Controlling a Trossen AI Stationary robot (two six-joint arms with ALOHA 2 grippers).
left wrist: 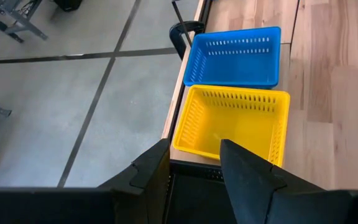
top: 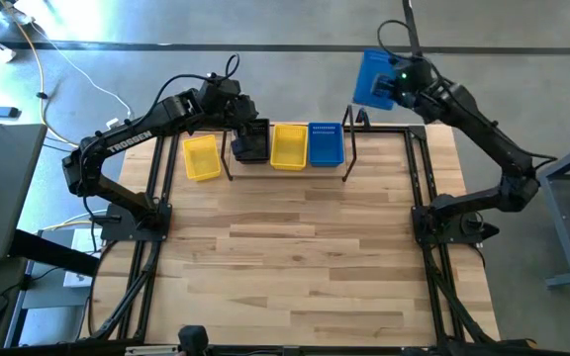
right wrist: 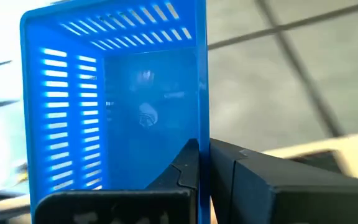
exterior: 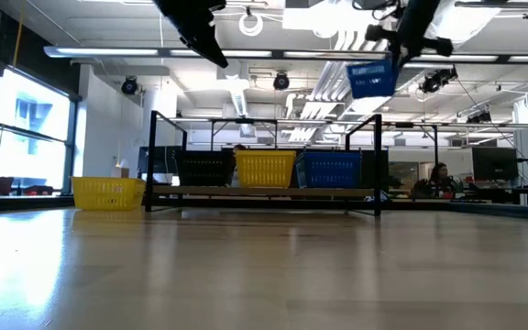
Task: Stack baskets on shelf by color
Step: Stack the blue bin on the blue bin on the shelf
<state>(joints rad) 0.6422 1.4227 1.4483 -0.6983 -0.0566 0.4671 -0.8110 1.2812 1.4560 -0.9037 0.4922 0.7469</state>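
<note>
Closest to your right wrist camera, the right gripper [right wrist: 205, 165] is pinched on the side wall of a blue basket [right wrist: 114, 99], one dark finger [right wrist: 182, 171] inside the wall and the other outside. In the high view you see that same held basket [top: 373, 79] lifted in the air past the table's far edge, just beyond the right end of the shelf [top: 287, 165]; the low view shows it hanging above the shelf's right bracket [exterior: 378, 165].

Your left gripper [top: 250, 133] sits over the black basket [top: 251, 146] at the shelf's left end. Its fingers [left wrist: 244, 171] stand apart with nothing between them.

On the shelf, you have three baskets side by side: the black one, a yellow basket [top: 289, 145] in the middle, and a second blue basket [top: 326, 143] on the right, each touching its neighbour. Another yellow basket [top: 201, 157] rests on the table [top: 295, 257], just outside the shelf's left bracket.
</note>
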